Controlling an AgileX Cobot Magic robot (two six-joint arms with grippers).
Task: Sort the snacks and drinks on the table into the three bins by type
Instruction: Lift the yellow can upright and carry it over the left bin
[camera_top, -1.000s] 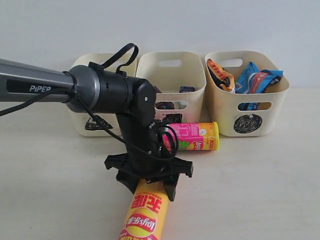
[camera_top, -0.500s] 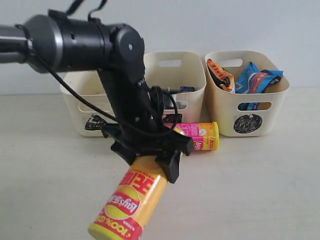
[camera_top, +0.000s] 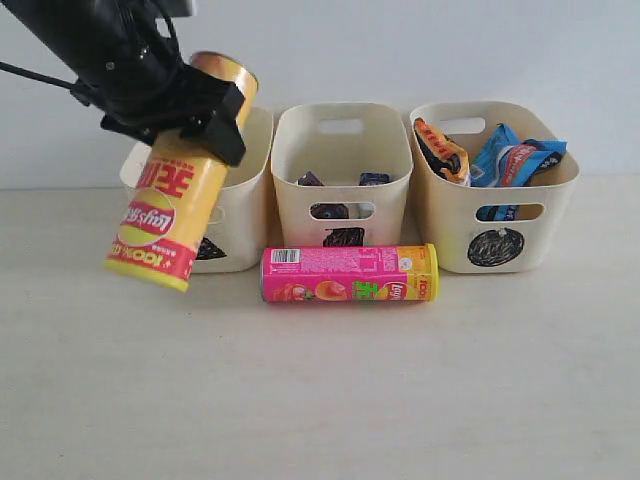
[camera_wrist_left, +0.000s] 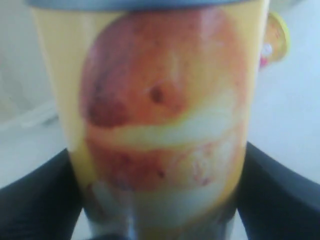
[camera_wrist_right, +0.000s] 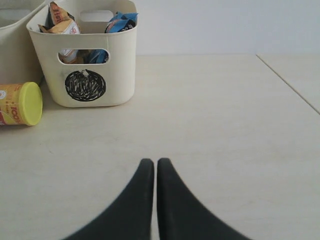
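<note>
My left gripper (camera_top: 175, 120) is shut on the yellow chip tube (camera_top: 165, 215) and holds it tilted in the air before the left bin (camera_top: 243, 200). In the left wrist view the tube (camera_wrist_left: 155, 110) fills the frame between the dark fingers (camera_wrist_left: 35, 195). The pink chip tube (camera_top: 350, 273) lies on its side on the table (camera_top: 400, 400) in front of the middle bin (camera_top: 340, 140), which holds small dark purple boxes (camera_top: 312, 180). The right bin (camera_top: 445, 230), marked with a circle, holds orange and blue packets (camera_top: 510, 160). My right gripper (camera_wrist_right: 151, 162) is shut and empty over bare table.
The three bins stand in a row against the pale back wall. In the right wrist view the circle bin (camera_wrist_right: 120, 65) and the pink tube's yellow end (camera_wrist_right: 20, 104) are ahead, and a table seam (camera_wrist_right: 290, 82) runs off to one side.
The left gripper has lifted the yellow tube from the table's front up and to the left, in front of the left bin. The pink tube is now uncovered. The right gripper stayed still.
</note>
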